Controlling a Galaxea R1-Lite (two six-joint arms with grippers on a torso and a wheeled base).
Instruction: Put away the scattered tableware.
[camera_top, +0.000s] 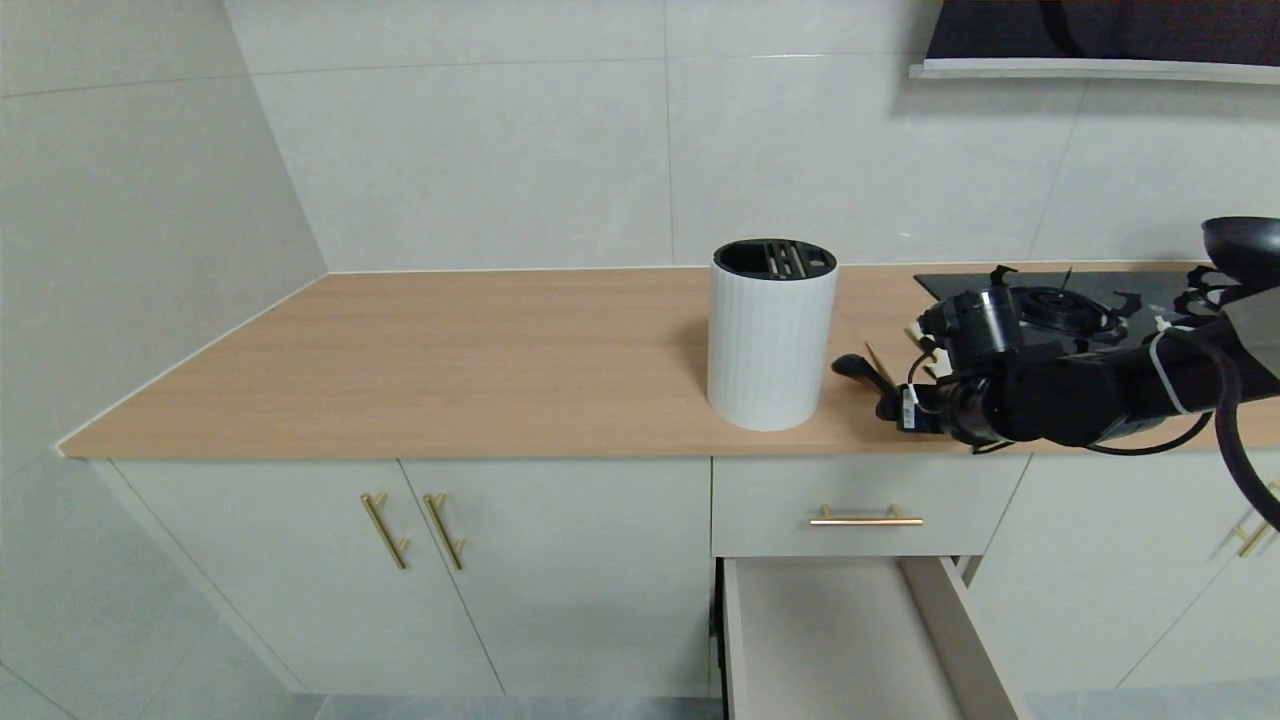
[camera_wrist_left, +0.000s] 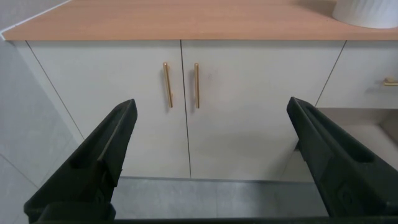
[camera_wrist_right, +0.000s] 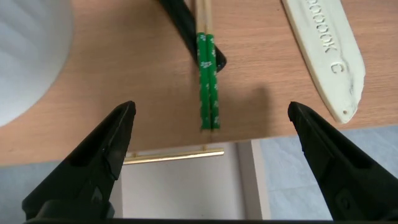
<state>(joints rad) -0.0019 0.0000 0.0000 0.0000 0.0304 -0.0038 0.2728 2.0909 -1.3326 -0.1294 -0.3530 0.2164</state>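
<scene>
A pair of wooden chopsticks with green ends lies on the counter near its front edge, over a black utensil handle. Beside them lies a long white utensil. My right gripper is open and hovers just above the chopsticks, one finger on each side. In the head view that gripper is low over the counter, right of the white ribbed utensil holder, with a black utensil's head between them. My left gripper is open and holds nothing, low in front of the cabinet doors.
A drawer stands pulled out below the counter, under the holder. A black stove with a dark pan sits at the back right. The wooden counter stretches left to the tiled wall corner.
</scene>
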